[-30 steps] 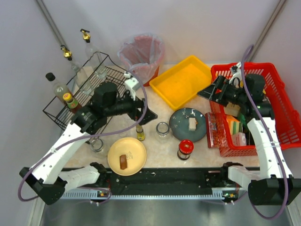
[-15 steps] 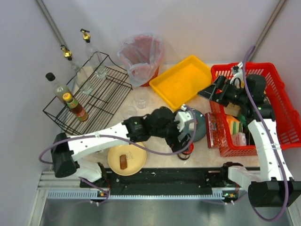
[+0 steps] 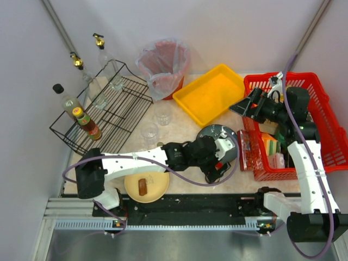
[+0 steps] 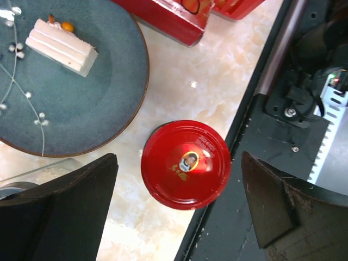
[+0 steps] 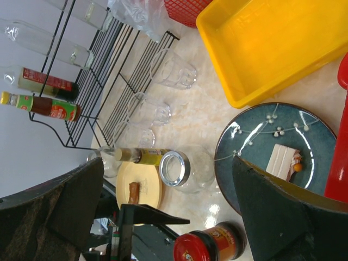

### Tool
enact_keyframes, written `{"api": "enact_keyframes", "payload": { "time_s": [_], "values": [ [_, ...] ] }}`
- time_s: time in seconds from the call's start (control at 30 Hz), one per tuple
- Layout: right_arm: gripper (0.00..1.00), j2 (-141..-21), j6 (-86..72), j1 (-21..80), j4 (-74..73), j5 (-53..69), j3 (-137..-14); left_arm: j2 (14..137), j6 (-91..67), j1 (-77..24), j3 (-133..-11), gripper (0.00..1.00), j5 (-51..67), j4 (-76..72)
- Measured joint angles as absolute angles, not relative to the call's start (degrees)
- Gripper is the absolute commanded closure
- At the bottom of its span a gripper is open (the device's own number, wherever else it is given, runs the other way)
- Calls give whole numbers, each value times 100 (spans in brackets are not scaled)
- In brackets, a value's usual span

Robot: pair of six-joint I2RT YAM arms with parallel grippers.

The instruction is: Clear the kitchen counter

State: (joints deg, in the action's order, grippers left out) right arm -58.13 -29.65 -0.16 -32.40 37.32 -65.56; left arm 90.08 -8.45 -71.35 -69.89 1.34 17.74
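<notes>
Across the middle of the overhead view lies the marble-patterned bench (image 3: 182,130), pale beige, with a black rail (image 3: 190,204) along its near edge; on its right end sits a red basket (image 3: 329,117) with packets (image 3: 269,147) inside, and on its left end a black wire rack (image 3: 117,109) holding bottles (image 3: 87,122); at the back stand a yellow tray (image 3: 212,95) and a bin (image 3: 163,65) lined with a pink bag; the left arm (image 3: 136,161) reaches low across the bench toward the right, its left gripper (image 4: 179,174) spread wide directly above a red-lidded jar (image 4: 186,164), one finger to each side of the lid and neither touching it in the wrist view; the right gripper (image 5: 163,179) hangs above the basket's left wall, jaws wide, nothing between them; a blue-grey plate (image 4: 81,98) lies just beside the jar, apart from it, carrying a slice of cake (image 4: 62,46); a yellow plate (image 3: 157,184) near the rail carries a small brown piece of food (image 3: 142,186); clear glasses (image 3: 162,114) stand between rack and tray.
</notes>
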Motion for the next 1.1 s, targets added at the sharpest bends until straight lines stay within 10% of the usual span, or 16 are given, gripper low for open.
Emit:
{"api": "enact_keyframes", "payload": {
  "time_s": [0.3,0.67,1.1],
  "values": [
    [1,-5813,-2961,-16,-3258,3721,-6556,9450,-930,-7175,-6991,7,-95,1850],
    [1,-5813,-2958,-16,-3262,3717,-6556,9544,-1085,-7216,-7035,60,-73,1909],
    [1,-5813,-2936,-16,-3262,3680,-6556,9105,-1079,-7212,-7330,63,40,2650]
  ]
}}
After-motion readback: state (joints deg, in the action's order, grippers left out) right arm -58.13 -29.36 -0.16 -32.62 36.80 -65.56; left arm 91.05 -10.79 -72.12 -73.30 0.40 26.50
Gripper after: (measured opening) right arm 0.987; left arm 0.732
